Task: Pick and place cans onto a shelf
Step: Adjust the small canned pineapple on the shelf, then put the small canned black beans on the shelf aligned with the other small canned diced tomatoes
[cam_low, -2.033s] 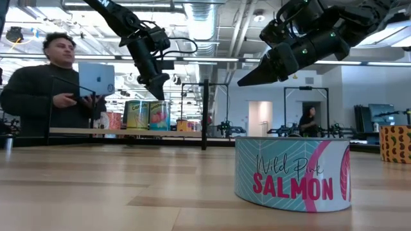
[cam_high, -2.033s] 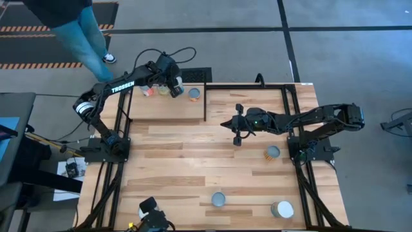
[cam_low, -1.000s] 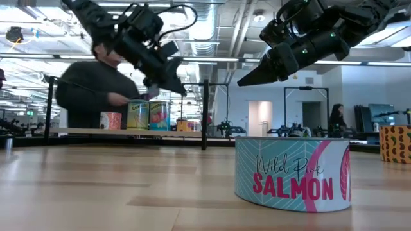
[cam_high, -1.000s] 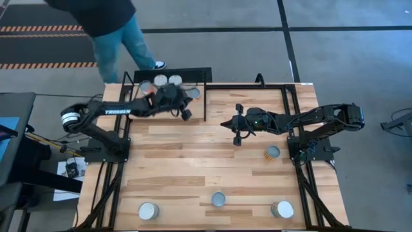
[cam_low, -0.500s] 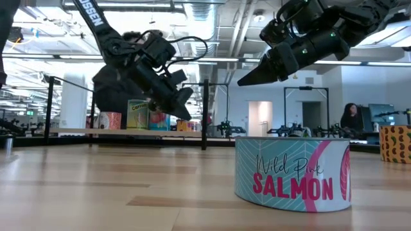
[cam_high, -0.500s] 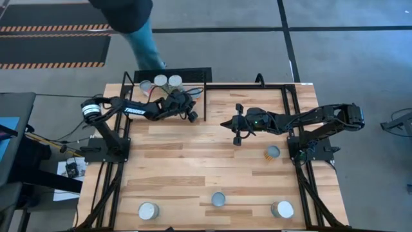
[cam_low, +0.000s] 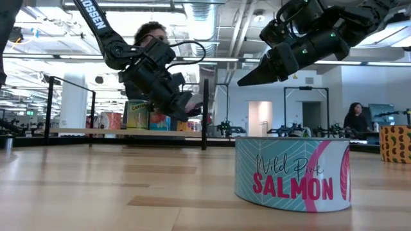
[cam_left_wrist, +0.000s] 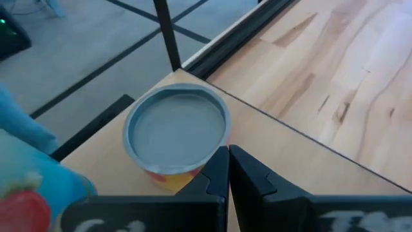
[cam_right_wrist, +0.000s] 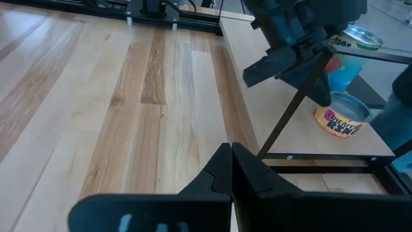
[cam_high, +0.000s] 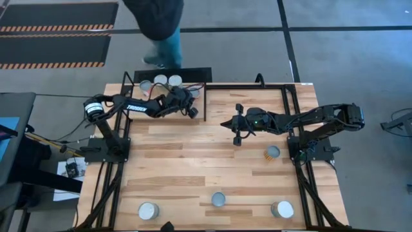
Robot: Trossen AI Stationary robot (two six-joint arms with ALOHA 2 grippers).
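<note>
Spanning nearly the whole high view, the planked wooden table (cam_high: 193, 167) carries both arms, with the paler shelf (cam_high: 164, 106) set into its far left corner inside thin black rods. A person (cam_high: 161, 22) stands on the floor just beyond that corner.

The left tool (cam_high: 190, 110) reaches along the shelf to the corner by the upright black post. Its fingers (cam_left_wrist: 215, 174) are clenched together with nothing between them, as the left wrist view shows. Just ahead of their tips, a low orange-labelled can (cam_left_wrist: 177, 132) with a grey top stands upright on the shelf corner; whether the tips touch it cannot be told. Beyond this tool, along the shelf's far edge, three more cans (cam_high: 161, 82) stand in a row.

The right tool (cam_high: 237, 125) hangs over the middle of the table, well apart from the shelf, fingers pressed shut and empty.

Four cans wait on the table. One with a blue top (cam_high: 273, 153) lies near the right arm's base, on the near side of the right tool. Farther toward the near edge stand a white-topped can (cam_high: 282, 209), a grey-topped can (cam_high: 219, 199) and another pale-topped can (cam_high: 148, 211). From the low view, the "Wild Pink Salmon" can (cam_low: 292, 173) sits upright below the right tool.
</note>
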